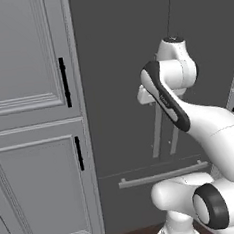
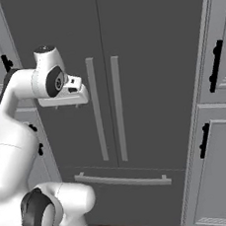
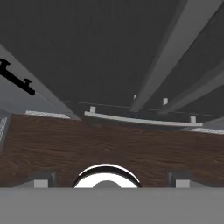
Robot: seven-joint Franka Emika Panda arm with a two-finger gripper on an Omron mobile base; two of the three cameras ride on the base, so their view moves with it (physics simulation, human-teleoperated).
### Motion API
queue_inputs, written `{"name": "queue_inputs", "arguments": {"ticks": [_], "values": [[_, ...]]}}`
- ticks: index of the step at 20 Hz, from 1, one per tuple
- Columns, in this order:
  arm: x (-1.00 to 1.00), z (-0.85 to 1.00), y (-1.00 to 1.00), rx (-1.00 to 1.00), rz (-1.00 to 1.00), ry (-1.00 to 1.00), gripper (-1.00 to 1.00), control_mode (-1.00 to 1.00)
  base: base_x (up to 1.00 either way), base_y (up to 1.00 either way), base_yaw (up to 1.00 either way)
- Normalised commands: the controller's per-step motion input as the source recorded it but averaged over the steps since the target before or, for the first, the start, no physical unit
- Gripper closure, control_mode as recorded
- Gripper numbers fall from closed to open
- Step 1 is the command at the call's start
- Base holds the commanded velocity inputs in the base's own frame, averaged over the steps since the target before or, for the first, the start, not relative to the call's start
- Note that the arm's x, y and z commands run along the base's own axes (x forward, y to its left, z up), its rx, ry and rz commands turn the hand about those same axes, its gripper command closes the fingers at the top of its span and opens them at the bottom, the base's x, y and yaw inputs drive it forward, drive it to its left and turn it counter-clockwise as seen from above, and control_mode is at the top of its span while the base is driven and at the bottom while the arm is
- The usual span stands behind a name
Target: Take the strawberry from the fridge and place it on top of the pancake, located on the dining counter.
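The white arm's gripper [image 2: 67, 106], finger state unclear, is facing the tall dark grey fridge [image 2: 141, 42]; aiming squarely at 1 long grey bar handle [image 2: 96, 109] should help.

The fridge [image 2: 146, 81] has both doors closed, so its interior and contents are hidden. Its top is cut off by the upper edge of both base views.

In the left base view, the arm [image 1: 189, 117] covers the upper parts of the two door handles [image 1: 157, 135].

In the right base view, the gripper [image 2: 64, 106] points down beneath the hand; its fingers are too small to tell whether they are apart or together.

The cabinets [image 1: 34, 121] are cut off at the left edge of the left base view and at the right edge of the right base view.

In the hand view, the floor [image 3: 109, 140] is cut off at both sides.
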Motion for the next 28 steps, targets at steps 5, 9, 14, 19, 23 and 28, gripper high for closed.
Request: {"name": "queue_inputs", "arguments": {"ticks": [5, 9, 14, 19, 23, 28], "values": [[0.0, 0.0, 0.0, 0.0, 0.0, 0.0, -1.0, 1.0, -0.36, -0.57, -0.06], [0.0, 0.0, 0.0, 0.0, 0.0, 0.0, -1.0, 1.0, -0.04, -0.47, -0.21], [0.0, 0.0, 0.0, 0.0, 0.0, 0.0, -1.0, 1.0, -0.16, 0.07, -0.11], [0.0, 0.0, 0.0, 0.0, 0.0, 0.0, -1.0, 1.0, -0.56, 0.24, 0.0], [0.0, 0.0, 0.0, 0.0, 0.0, 0.0, -1.0, 1.0, -0.4, 0.11, 0.0], [0.15, -0.06, 0.0, 0.0, 0.0, -0.09, -1.0, -1.0, -0.01, 0.0, 0.0]]}}
